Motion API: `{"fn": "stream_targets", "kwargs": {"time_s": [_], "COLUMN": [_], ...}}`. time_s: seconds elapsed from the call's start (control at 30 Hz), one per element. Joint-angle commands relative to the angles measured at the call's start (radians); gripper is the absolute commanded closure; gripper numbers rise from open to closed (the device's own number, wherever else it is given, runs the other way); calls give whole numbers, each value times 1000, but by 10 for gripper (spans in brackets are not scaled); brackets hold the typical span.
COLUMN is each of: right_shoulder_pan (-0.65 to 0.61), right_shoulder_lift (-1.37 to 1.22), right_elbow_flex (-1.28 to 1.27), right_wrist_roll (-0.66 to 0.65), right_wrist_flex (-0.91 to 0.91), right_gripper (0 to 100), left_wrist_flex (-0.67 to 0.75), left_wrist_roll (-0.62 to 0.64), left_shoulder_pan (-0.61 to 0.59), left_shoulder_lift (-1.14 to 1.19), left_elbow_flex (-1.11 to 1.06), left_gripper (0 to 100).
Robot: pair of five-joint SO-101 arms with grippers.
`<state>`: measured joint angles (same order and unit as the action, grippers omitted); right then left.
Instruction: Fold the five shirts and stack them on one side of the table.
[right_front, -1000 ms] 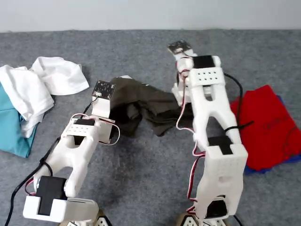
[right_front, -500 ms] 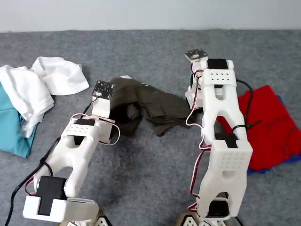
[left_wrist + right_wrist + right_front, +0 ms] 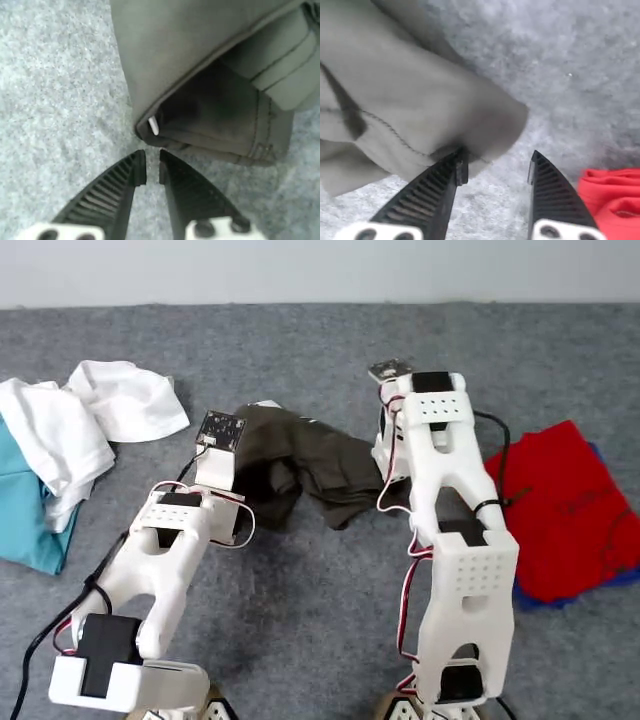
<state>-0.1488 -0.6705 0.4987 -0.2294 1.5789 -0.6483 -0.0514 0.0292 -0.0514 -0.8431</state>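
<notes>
1. High view: the olive shirt lies crumpled at the middle of the grey tabletop, between the left arm and the right arm; both wrists hang at its edges, one on each side.
2. High view, left side: a white shirt lies bunched up, partly over a teal shirt at the tabletop's edge; both are well apart from the olive shirt.
3. High view, right side: a red shirt lies flattened on a blue shirt, of which a narrow margin shows.
4. Left wrist view: the left jaws are all but pressed together, with a thin slit between the tips and nothing held; they stand just short of a folded hem of the olive shirt, where a small white tag pokes out.
5. Right wrist view: the right jaws are part open; one tip touches a rounded corner of the olive shirt, the other is over bare tabletop; a corner of the red shirt lies near.
6. Surface and room: the tabletop has a grey, felt-like nap; a pale wall runs along its far edge.
</notes>
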Motion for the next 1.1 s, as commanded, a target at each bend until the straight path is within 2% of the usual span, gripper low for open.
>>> {"fn": "stream_targets", "kwargs": {"time_s": [0.0, 0.6, 0.87, 1.07], "right_shoulder_pan": [-27, -90, -139, -122], "right_shoulder_lift": [25, 101, 22, -88], "right_elbow_flex": [41, 127, 127, 129], "right_wrist_roll": [11, 12, 12, 12], "right_wrist_flex": [-4, 82, 58, 13], "right_gripper": [794, 793, 794, 794], "left_wrist_flex": [15, 15, 15, 15], "left_wrist_roll": [0, 0, 0, 0], "left_shoulder_pan": [0, 0, 0, 0], "left_shoulder_lift": [-35, -35, -35, -35], "left_elbow_flex": [4, 4, 4, 4], "left_gripper": [949, 949, 949, 949]}}
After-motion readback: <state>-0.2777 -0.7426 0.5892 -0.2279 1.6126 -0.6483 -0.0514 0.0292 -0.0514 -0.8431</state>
